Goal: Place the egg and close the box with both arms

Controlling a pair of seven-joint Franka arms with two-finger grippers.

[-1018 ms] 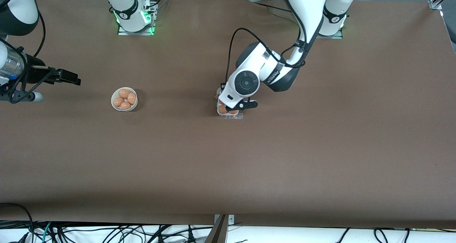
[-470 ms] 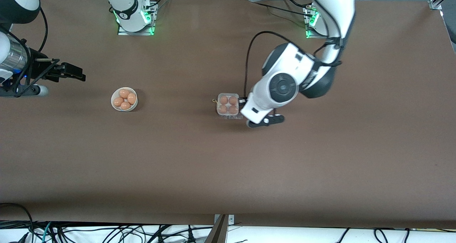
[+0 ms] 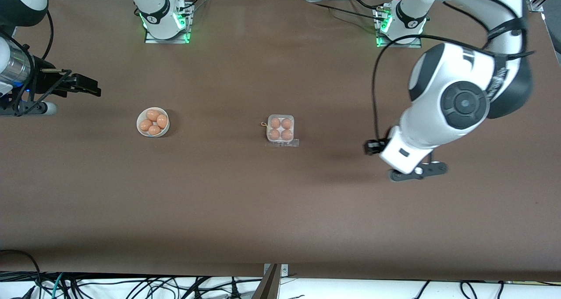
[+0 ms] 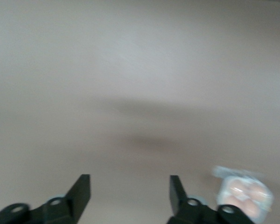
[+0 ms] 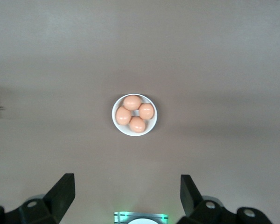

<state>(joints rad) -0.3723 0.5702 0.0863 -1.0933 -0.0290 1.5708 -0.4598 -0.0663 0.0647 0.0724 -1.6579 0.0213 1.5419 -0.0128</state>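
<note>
The box [image 3: 280,130] sits mid-table, a small clear carton with several brown eggs in its cells and the clear lid lying down over them. It also shows in the left wrist view [image 4: 245,196], off to the side of the fingers. My left gripper [image 3: 373,147] hangs open and empty over bare table, toward the left arm's end from the box; in its wrist view the left gripper [image 4: 129,182] holds nothing. My right gripper [image 3: 85,88] is open and empty over the right arm's end of the table; the right gripper [image 5: 127,179] has its fingers wide apart.
A round white bowl [image 3: 152,122] with several brown eggs stands between the box and the right gripper, and shows in the right wrist view [image 5: 134,114]. The arm bases [image 3: 164,23] [image 3: 399,25] glow green along the table's top edge. Cables lie along the table's near edge.
My left arm has lifted off the box and swung away toward its own end of the table, uncovering the box. The right arm has barely moved.
</note>
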